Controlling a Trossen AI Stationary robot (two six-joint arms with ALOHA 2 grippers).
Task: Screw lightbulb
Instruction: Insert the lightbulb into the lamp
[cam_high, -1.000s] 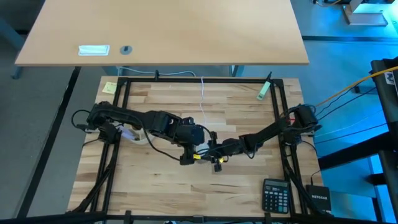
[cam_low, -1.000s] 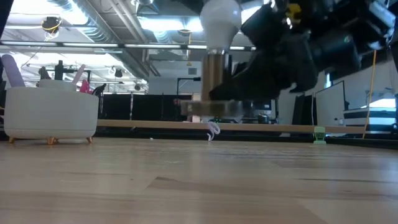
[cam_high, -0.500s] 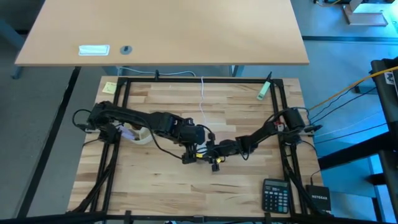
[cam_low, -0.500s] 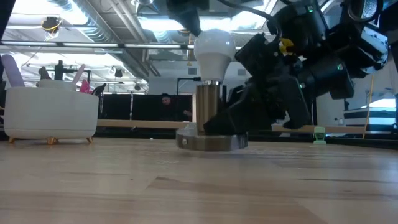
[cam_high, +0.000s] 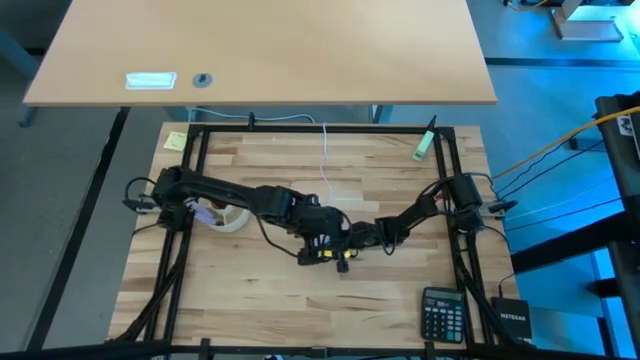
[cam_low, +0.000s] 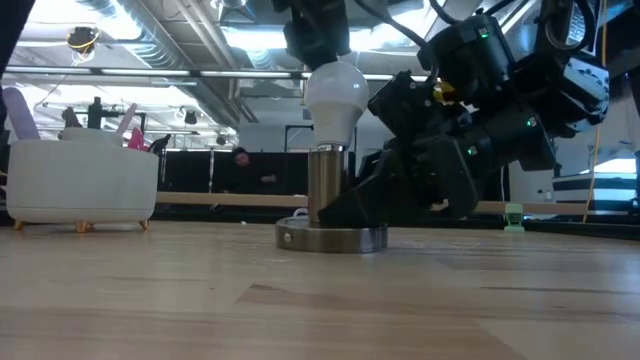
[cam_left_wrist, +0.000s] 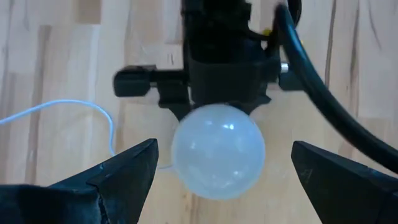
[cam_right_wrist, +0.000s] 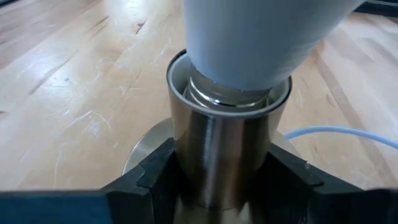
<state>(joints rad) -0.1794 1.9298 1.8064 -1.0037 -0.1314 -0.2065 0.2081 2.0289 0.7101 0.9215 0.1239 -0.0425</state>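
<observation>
I've got the lightbulb (cam_low: 334, 95) upright w/ base in the socket (cam_low: 330, 205) mid-surface | right gripper (cam_right_wrist: 217, 180) clamped on socket barrel | left gripper (cam_left_wrist: 217, 165) fingers apart around bulb, no contact | threads showing, so prob. not fully seated; turning left

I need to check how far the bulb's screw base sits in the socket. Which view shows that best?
The right wrist view: the bulb base sits upright in the socket mouth, threads visible. Low view shows bulb and socket side-on. Left wrist view shows only the dome; the high view hides it.
</observation>
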